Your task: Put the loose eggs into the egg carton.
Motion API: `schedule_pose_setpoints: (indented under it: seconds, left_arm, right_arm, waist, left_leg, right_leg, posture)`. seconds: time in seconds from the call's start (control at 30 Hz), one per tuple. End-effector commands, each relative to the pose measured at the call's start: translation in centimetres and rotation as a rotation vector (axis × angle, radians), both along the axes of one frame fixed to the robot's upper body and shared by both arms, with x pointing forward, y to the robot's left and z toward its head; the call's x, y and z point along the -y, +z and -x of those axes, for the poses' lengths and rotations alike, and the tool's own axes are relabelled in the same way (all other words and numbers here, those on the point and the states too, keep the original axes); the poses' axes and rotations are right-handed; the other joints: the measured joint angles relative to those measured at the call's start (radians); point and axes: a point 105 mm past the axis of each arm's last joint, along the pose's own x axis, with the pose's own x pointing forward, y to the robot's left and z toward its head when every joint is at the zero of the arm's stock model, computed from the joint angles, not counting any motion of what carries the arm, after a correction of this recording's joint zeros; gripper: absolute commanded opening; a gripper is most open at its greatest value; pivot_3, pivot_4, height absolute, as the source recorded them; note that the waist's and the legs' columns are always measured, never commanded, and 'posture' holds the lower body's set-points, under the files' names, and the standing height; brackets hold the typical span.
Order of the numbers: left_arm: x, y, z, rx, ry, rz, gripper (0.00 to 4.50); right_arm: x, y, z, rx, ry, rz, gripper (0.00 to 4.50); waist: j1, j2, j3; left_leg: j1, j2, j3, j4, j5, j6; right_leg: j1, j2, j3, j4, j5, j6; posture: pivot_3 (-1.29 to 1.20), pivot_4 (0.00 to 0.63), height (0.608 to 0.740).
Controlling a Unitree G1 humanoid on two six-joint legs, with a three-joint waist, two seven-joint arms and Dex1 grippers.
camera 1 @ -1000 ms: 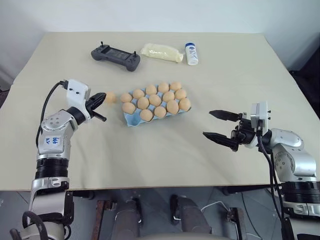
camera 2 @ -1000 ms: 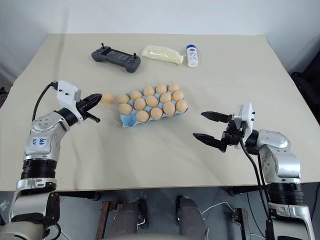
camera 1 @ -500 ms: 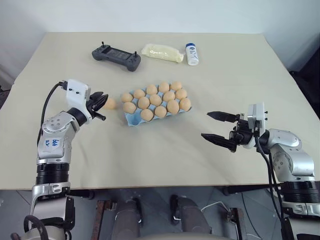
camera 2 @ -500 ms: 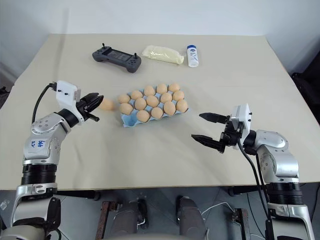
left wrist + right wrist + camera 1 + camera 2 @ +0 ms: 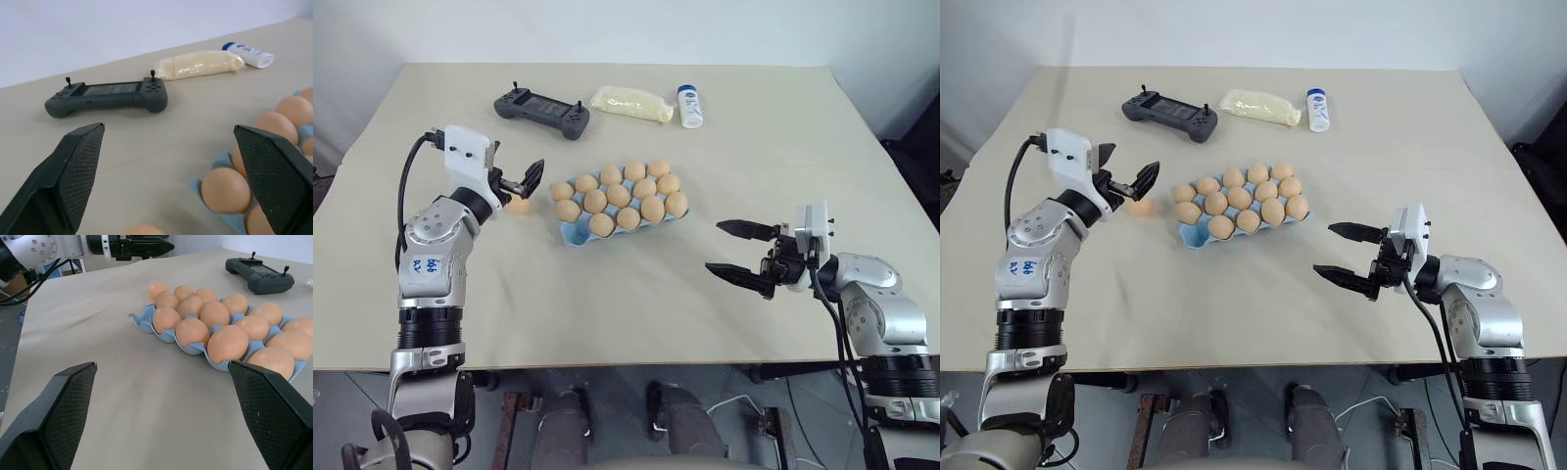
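The light blue egg carton (image 5: 572,233) lies mid-table, holding several tan eggs, with its near-left corner cup bare. One loose egg (image 5: 519,204) rests on the table just left of the carton; in the left wrist view its top (image 5: 144,229) peeks up below the carton's corner (image 5: 222,159). My left gripper (image 5: 525,180) hovers open well above that egg, its fingers (image 5: 73,176) spread wide with nothing between them. My right gripper (image 5: 715,247) is held open and empty, right of the carton (image 5: 142,319) and pointing at it.
At the back of the table lie a black controller (image 5: 539,111), a pale yellow bag (image 5: 629,104) and a small white bottle (image 5: 689,106). Bare tabletop (image 5: 607,294) stretches in front of the carton and between both arms.
My left gripper, shut and empty a second ago, has opened and risen. The egg still lies on the table beside the carton. The right arm stayed still.
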Motion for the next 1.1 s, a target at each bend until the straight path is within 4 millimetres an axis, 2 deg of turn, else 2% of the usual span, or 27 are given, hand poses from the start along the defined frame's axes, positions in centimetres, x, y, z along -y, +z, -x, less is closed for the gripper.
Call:
schedule_pose_setpoints:
  seconds: [0.03,0.2,0.43,0.73,0.93,1.1]
  left_arm:
    - [-0.7,-0.2,-0.9,-0.024,0.068,0.003,4.49]
    - [-0.5,-2.2,-2.1,-0.113,0.072,0.014,4.49]
    - [0.1,-4.7,-2.7,-0.167,0.052,0.016,4.49]
    - [0.6,-6.0,-3.8,-0.175,0.044,0.021,4.49]
    - [1.0,-7.9,-4.3,-0.264,0.025,-0.005,4.49]
    - [1.1,-8.0,-4.3,-0.258,0.018,-0.022,3.31]
  right_arm:
    - [0.0,0.8,0.1,0.031,0.004,0.008,4.5]
    - [0.1,0.7,0.1,0.028,-0.003,0.016,4.5]
    - [0.2,0.6,0.1,0.024,-0.012,0.022,4.5]
    - [0.2,0.3,0.1,0.016,-0.009,0.029,4.5]
    - [0.2,0.2,0.0,0.016,-0.014,0.034,4.5]
    - [0.4,0.2,0.0,0.016,-0.021,0.035,4.5]
  waist:
    - [0.0,0.0,0.0]
    - [0.001,0.0,0.0]
    - [0.0,0.0,0.0]
    - [0.001,0.0,0.0]
    - [0.001,0.0,0.0]
    - [0.001,0.0,0.0]
  left_leg:
    - [0.0,0.0,0.0,0.0,0.0,0.0]
    - [0.0,0.0,0.0,0.0,0.0,0.0]
    - [0.0,0.0,0.0,0.0,0.0,0.0]
    - [0.0,0.0,0.0,0.001,0.0,0.0]
    - [-0.001,0.0,0.0,0.001,0.0,0.0]
    - [-0.001,0.0,0.001,0.001,0.0,0.0]
  right_leg:
    - [0.0,0.0,0.0,0.0,0.0,0.0]
    - [0.0,0.0,-0.001,0.0,0.0,0.0]
    - [0.0,0.0,-0.001,0.0,0.0,0.0]
    - [0.0,0.0,-0.001,0.0,0.0,0.0]
    - [0.0,0.0,-0.002,0.0,0.0,0.0]
    - [0.0,0.0,-0.002,0.0,0.0,0.0]
  posture:
    - [0.0,0.15,0.74]
    - [0.0,0.15,0.74]
    - [0.0,0.15,0.74]
    - [0.0,0.15,0.74]
    - [0.0,0.15,0.74]
    - [0.0,0.15,0.74]
